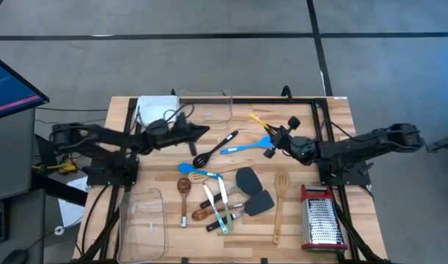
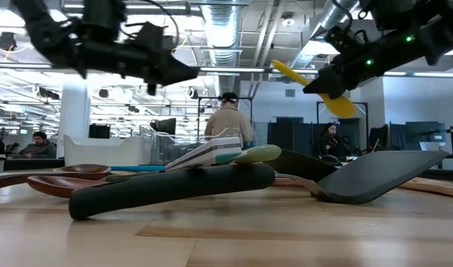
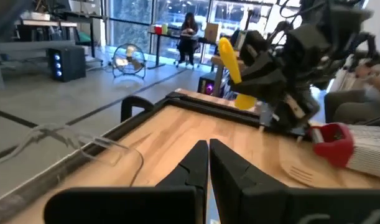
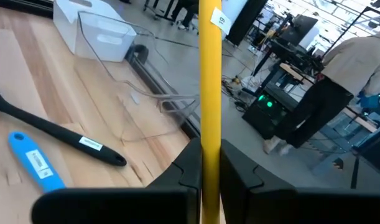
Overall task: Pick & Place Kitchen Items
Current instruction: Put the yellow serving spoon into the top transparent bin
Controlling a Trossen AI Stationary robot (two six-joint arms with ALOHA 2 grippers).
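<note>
Nearest the low camera lies a dark grey spatula (image 2: 211,187), its handle across the foreground and a second dark blade (image 2: 382,174) just beside it on the wooden table (image 1: 311,235). Taking the steel grater (image 1: 322,217) at the table's near right corner as landmark: the right gripper (image 1: 281,136) stands up-table and slightly left of the grater, raised clear of the table, its two fingers pinching the handle of a yellow spoon (image 4: 209,81); the handle passes upright between the fingers in the right wrist view. The left gripper (image 1: 202,130) is well left of the grater, also raised, its fingers (image 3: 193,163) pressed together with nothing between them. A blue spoon (image 1: 245,147) and a black slotted spoon (image 1: 215,149) lie between the two grippers. Wooden spoons, a wooden spatula (image 1: 280,205) and small white-handled pieces (image 1: 218,207) lie left of the grater. One clear tub (image 1: 205,105) sits far up-table.
</note>
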